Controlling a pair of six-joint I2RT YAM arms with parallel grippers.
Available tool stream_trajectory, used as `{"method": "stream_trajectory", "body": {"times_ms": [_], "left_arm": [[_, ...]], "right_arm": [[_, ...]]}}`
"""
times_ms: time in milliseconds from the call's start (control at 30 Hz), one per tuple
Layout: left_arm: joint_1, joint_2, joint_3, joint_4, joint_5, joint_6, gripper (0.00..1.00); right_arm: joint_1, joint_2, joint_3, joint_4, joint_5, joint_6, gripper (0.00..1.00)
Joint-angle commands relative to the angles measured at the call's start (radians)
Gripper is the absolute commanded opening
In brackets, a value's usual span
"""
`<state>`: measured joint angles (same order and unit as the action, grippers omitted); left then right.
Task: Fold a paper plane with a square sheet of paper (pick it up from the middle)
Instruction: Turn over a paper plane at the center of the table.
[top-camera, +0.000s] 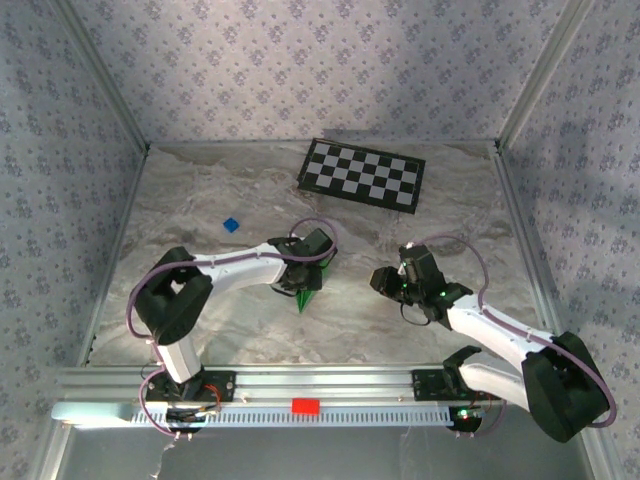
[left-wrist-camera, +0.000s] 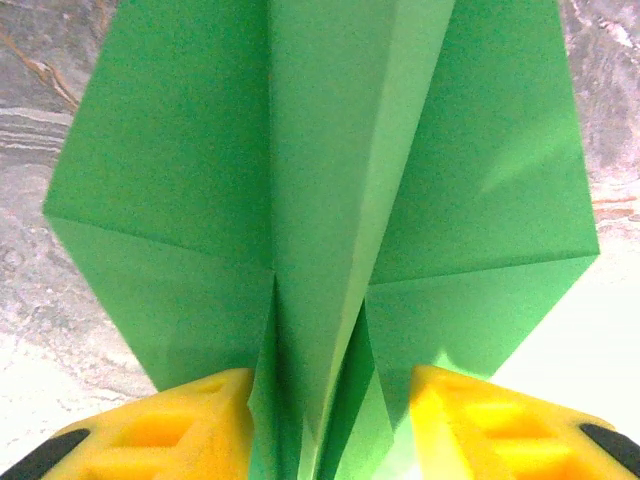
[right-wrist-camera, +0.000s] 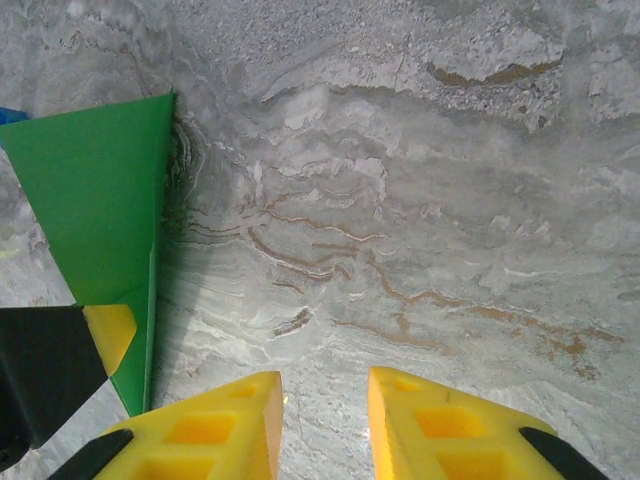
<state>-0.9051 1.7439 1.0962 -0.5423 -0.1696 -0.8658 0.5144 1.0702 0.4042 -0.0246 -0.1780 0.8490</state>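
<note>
**Near edge.** Aluminium rail (top-camera: 380, 385) carries both arm bases. A small red piece (top-camera: 305, 405) sits at its middle.

**Left gripper** (left-wrist-camera: 330, 378). It reaches in from the left base to the middle of the counter (top-camera: 200, 200), a grey-white marble-patterned surface. The jaws are partly open around the raised centre fold of the paper plane (left-wrist-camera: 330, 180), with one yellow finger at each side of that fold.

**Paper plane.** Bright green, folded, lying left of the counter's centre. The wings spread to either side of the centre crease, and each wing has a cross crease. In the top view its pointed end sticks out from under the left gripper and aims at the near edge. I cannot tell whether its underside rests on the counter.

**Right gripper** (right-wrist-camera: 322, 385). It stands near the plane on its right, apart from it. The jaws are a little open, with bare marble showing in the gap. In the right wrist view the plane's green edge is at the left.

**Blue block** (top-camera: 231, 225). Small, lying beyond and left of the left gripper, apart from it.

**Checkerboard** (top-camera: 362, 173). Black and white, lying flat near the far wall, slightly skewed.

**Walls** (top-camera: 300, 60). Pale, with a repeating floral print.
</note>
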Motion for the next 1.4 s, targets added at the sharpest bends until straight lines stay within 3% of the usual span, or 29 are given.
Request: {"method": "stream_trajectory", "body": {"times_ms": [0,433,1000,1367], "left_arm": [[-0.006,-0.048,0.01,-0.039,-0.02,-0.015,0.45],[-0.004,0.01,0.019,-0.037,-0.017,0.011,0.45],[-0.001,0.089,0.015,-0.02,-0.018,0.001,0.29],[-0.002,0.11,-0.002,-0.014,-0.003,-0.08,0.37]], "right_arm": [[-0.007,-0.016,-0.009,-0.02,0.025,-0.005,0.3],[-0.008,-0.015,-0.006,-0.024,0.024,-0.001,0.31],[-0.012,-0.007,-0.009,-0.024,0.024,0.004,0.31],[-0.013,-0.012,-0.018,-0.022,0.025,0.002,0.3]]}}
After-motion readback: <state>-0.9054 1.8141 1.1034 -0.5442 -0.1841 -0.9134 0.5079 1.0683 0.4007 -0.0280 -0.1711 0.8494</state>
